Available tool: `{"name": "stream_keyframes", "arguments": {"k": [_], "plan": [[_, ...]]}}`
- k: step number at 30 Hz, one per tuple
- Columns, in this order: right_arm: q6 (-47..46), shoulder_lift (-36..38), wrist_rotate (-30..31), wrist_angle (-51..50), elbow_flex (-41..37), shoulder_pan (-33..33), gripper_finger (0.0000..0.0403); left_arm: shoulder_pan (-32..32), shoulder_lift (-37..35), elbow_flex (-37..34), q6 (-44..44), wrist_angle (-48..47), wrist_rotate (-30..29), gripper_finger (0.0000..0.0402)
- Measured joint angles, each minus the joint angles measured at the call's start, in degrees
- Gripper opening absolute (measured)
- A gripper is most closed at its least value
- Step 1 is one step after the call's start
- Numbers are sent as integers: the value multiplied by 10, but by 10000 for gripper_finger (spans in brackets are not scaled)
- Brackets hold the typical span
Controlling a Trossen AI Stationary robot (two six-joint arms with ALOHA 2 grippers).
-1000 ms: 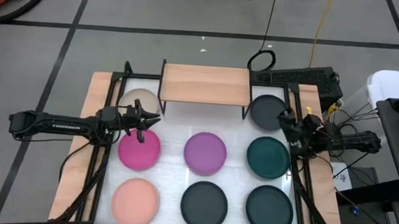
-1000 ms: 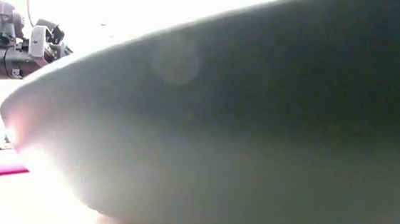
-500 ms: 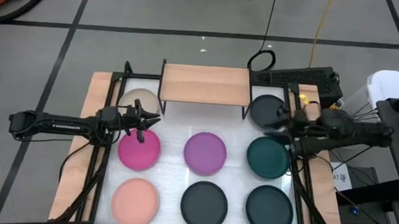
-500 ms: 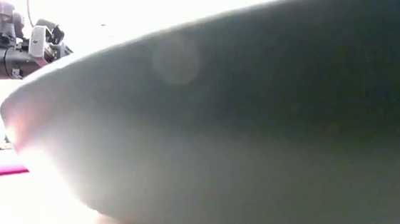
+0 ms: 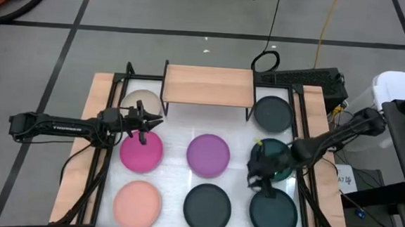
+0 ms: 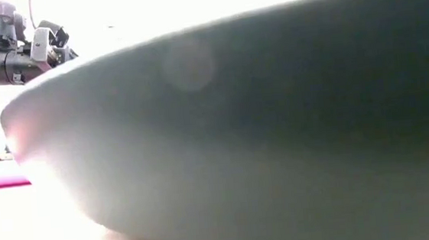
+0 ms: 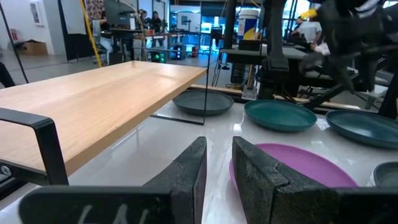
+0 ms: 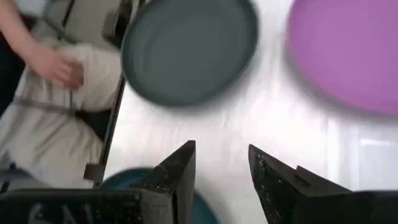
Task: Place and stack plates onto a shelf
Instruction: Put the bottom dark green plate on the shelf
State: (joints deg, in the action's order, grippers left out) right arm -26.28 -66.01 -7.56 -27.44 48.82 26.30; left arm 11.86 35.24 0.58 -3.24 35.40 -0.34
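Several round plates lie flat on the white table: beige [image 5: 138, 97], magenta [image 5: 141, 153], salmon [image 5: 138, 202], purple [image 5: 208, 155], black [image 5: 207, 206], dark grey [image 5: 272, 112], teal [image 5: 275, 154] and dark teal [image 5: 274, 211]. The shelf [image 5: 208, 85], a light wooden board on black legs, stands bare at the far edge. My left gripper [image 5: 143, 122] hovers between the beige and magenta plates, fingers a little apart [image 7: 217, 163]. My right gripper [image 5: 259, 170] hangs over the teal plate's near left part, open [image 8: 221, 167], touching nothing.
Black frame rails [image 5: 103, 157] run along both sides of the table. One dark plate [image 6: 277, 130] fills the low view. Cables and a power strip [image 5: 310, 79] lie behind the shelf. A person's hand [image 8: 57, 66] shows beyond the rail in the right wrist view.
My right gripper has swung from beside the far right dark grey plate toward the near edge and the table's left, and now hangs over the teal plate, turned toward the near left. The left arm and every plate have kept still.
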Motion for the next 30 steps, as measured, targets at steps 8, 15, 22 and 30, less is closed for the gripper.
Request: {"name": "stream_keyframes", "arguments": {"k": [8,15,22,30], "plan": [[-9,-80,-17,-33,0,79,130,0,0,0,0,0,0,81],[-22,-122,-12,-41,0,87,130,0,0,0,0,0,0,81],[-12,-170,-13,-39,-3,87,130,0,0,0,0,0,0,81],[-32,-190,-14,-39,-38,86,127,0,0,0,0,0,0,81]]}}
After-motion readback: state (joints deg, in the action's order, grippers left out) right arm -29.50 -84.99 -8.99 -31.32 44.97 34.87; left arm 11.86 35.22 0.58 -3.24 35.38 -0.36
